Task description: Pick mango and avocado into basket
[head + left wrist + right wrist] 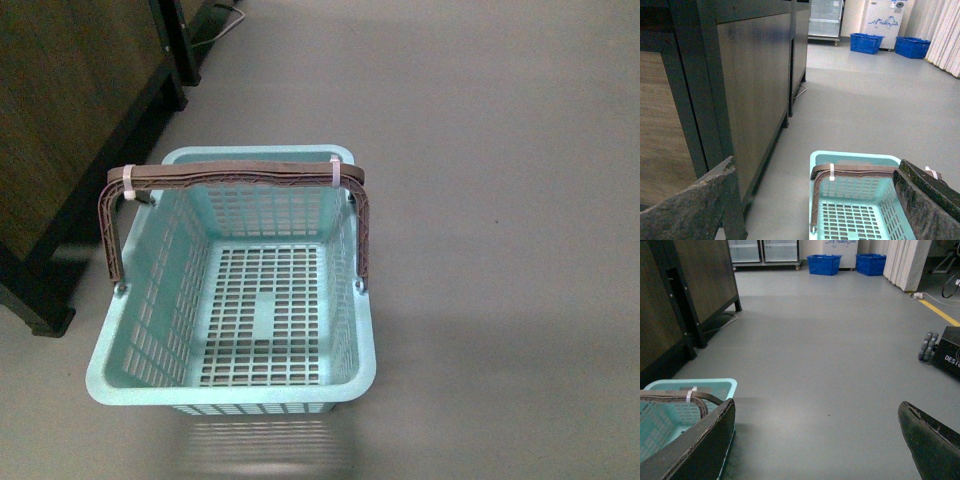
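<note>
Front view: the basket [232, 388] stands on the grey floor [500, 200] at lower centre of the frame. Its brown-grey handles [235, 176] are raised together near the far rim (a white band at each end). A dark wooden cabinet [60, 120] is at upper left. In the left wrist view, the left end effector [816, 165] is spread wide, with the basket [860, 157] at lower centre. The right end effector [817, 405] is also spread wide, with the basket [715, 384] at lower left.

basket [240, 394] on floor [500, 200] — cabinet [70, 110] left
</note>
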Action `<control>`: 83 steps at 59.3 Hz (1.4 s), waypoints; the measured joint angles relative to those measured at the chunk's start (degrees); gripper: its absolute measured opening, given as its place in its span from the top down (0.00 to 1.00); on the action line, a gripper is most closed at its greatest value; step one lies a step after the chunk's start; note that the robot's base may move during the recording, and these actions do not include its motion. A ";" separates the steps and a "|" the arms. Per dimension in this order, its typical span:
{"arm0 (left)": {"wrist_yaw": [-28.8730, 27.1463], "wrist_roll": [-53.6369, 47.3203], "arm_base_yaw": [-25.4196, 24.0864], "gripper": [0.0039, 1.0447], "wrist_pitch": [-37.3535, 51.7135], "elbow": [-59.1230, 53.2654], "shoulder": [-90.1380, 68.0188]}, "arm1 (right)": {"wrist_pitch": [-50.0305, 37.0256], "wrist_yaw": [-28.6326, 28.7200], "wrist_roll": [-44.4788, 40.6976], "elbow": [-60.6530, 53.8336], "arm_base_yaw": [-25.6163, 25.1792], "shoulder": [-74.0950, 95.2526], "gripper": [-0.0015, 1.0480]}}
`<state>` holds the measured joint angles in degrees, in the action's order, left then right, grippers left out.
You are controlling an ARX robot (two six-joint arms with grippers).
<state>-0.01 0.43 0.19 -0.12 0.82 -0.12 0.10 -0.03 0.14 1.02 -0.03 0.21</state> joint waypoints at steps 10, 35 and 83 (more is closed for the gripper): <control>0.00 0.00 0.00 0.08 0.00 0.00 0.00 | 0.00 0.00 0.00 0.00 0.00 0.00 0.08; -8.11 15.21 3.32 0.08 -5.62 3.91 -10.10 | 0.00 -0.02 0.00 0.00 0.00 0.00 0.08; -16.57 99.76 19.96 0.08 49.57 57.16 -133.22 | 0.00 0.00 0.00 0.00 0.00 0.00 0.08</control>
<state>-16.58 100.18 20.14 49.45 57.98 -133.34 0.10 -0.03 0.14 1.02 -0.03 0.21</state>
